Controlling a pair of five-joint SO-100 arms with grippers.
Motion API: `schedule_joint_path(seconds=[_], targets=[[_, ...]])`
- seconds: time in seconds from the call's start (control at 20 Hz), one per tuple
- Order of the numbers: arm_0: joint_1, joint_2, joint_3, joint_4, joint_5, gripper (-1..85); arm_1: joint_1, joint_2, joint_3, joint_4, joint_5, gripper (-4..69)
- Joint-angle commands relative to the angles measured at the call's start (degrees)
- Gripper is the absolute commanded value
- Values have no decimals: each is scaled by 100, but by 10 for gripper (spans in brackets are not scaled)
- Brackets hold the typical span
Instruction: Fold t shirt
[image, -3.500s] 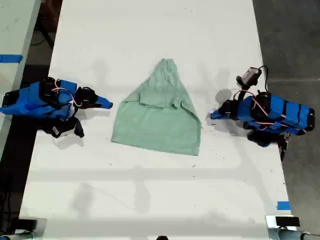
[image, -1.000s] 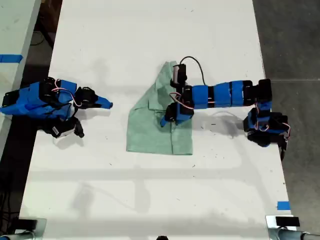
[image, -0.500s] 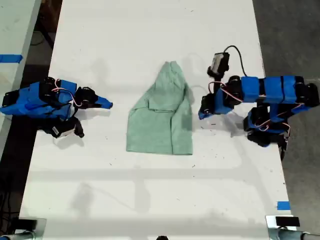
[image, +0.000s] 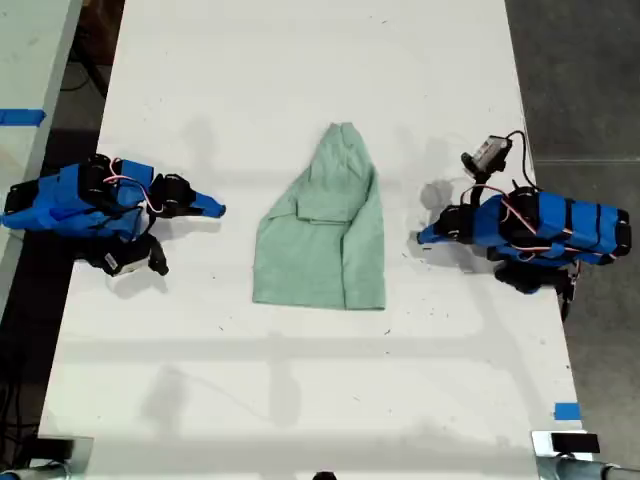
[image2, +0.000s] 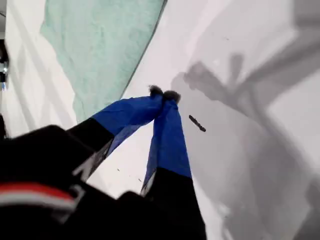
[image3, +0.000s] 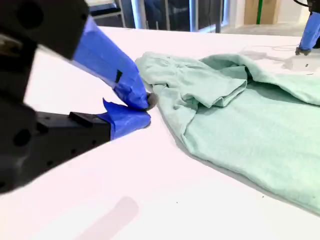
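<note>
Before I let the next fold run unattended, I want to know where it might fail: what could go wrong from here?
The shirt is folded unevenly: narrow at the collar end, with a loose sleeve flap on top. Another fold may come out crooked or bunch that flap. My second gripper sits shut beside the shirt's edge; a low sweep could drag the cloth rather than lift it. My first gripper is shut on the bare table, apart from the shirt.

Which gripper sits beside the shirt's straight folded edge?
My first gripper, on the exterior view's right. My second gripper instead faces the slanted edge of the shirt.
</note>
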Motion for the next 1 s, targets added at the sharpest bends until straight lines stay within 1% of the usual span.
schedule_joint_path(seconds=[0.0, 0.15, 0.3, 0.5, 0.75, 0.95], targets=[[0, 44, 26, 0, -62, -1, -53, 158, 308, 62, 149, -4], [26, 53, 26, 0, -79, -1, -9, 158, 299, 325, 712, -4], [18, 53, 26, 0, -79, -1, -44, 158, 176, 791, 1362, -11], [18, 53, 26, 0, -79, -1, -44, 158, 141, 817, 1380, -24], [18, 53, 18, 9, -79, -1, -79, 158, 105, 826, 1389, -24], [18, 53, 18, 9, -79, -1, -105, 158, 149, 650, 1204, -24]])
